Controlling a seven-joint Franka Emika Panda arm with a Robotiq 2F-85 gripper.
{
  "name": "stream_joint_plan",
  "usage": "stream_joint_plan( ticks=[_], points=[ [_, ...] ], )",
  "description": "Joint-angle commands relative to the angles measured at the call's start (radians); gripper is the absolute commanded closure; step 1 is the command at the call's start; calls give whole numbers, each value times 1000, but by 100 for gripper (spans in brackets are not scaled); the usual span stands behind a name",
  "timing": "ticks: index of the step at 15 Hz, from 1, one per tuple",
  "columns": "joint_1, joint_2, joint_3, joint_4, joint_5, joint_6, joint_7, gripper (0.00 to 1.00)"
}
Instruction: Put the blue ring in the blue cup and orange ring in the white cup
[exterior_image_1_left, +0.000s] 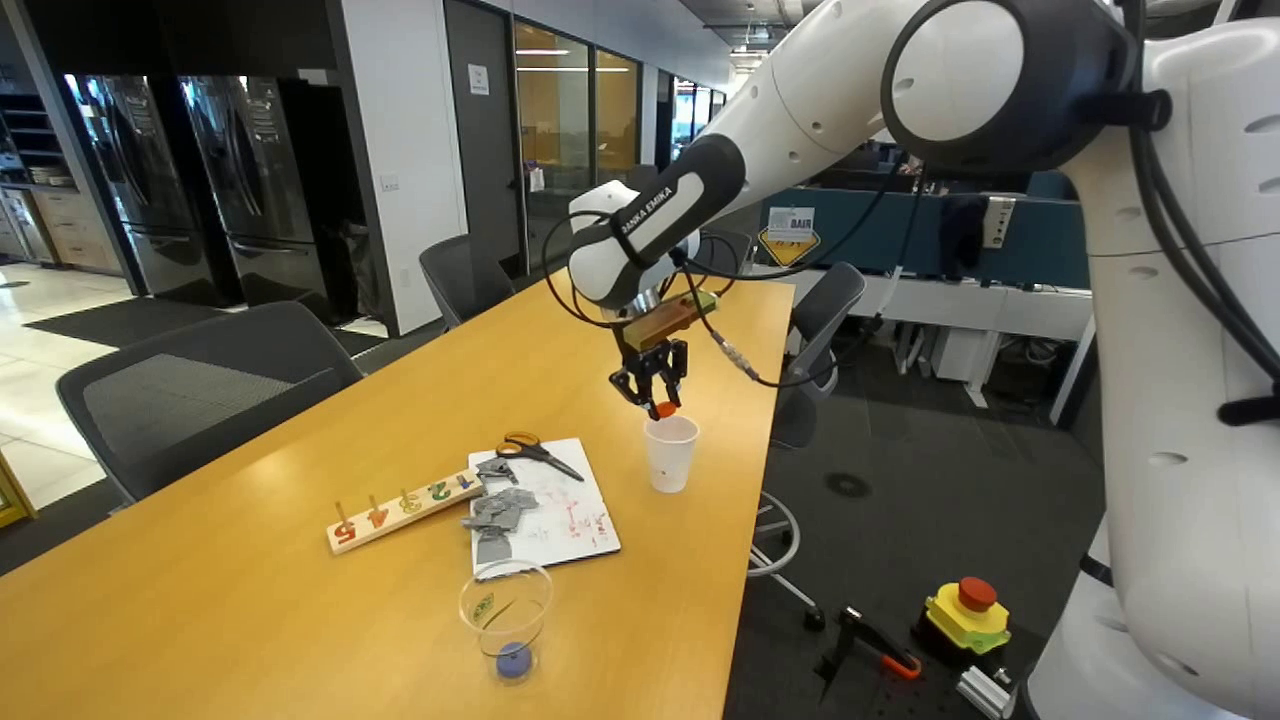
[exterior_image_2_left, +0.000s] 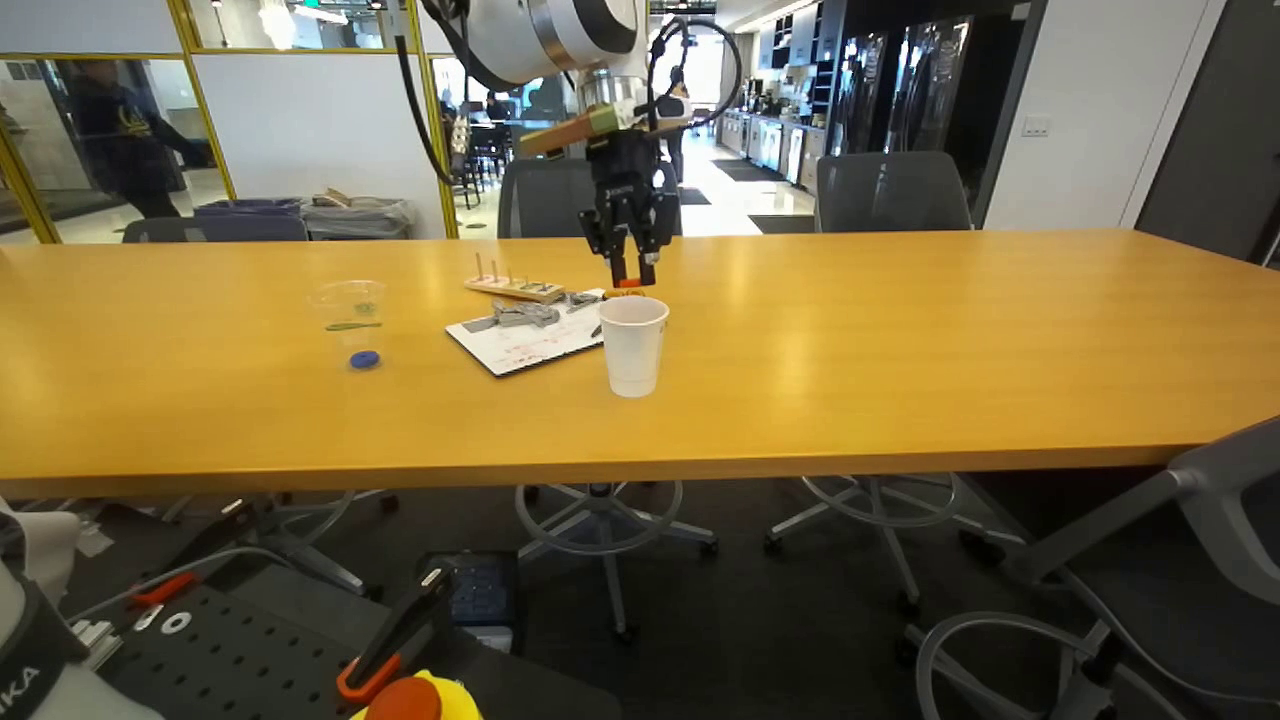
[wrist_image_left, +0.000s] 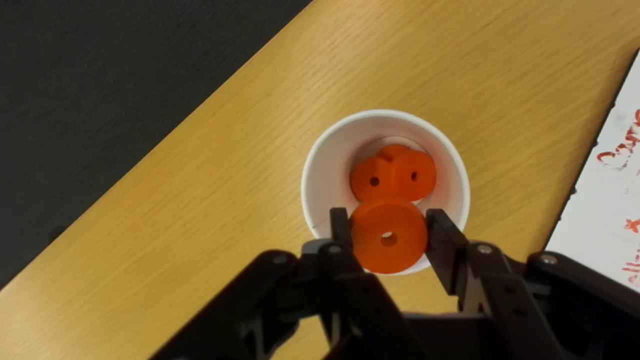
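An orange ring is clamped flat between the fingertips of my gripper, seen from above in the wrist view. Ring and fingers are over the near part of the white cup's mouth, and more orange rings lie at that cup's bottom. In both exterior views the white cup stands upright, with the gripper just above its rim. The see-through blue cup is upright farther off on the table. At its bottom rests the blue ring, also visible in an exterior view as a blue disc.
A white notepad with crumpled grey tape and orange-handled scissors lies between the cups. Beside it is a wooden number board with upright pegs. The table edge runs close by the white cup.
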Motion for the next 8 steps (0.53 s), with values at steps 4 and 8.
stream_joint_plan(
  ticks=[4, 8],
  points=[
    [-5, 30, 1, 60, -1, -89, -21, 78],
    [-7, 31, 3, 65, 5, -89, -16, 19]
  ],
)
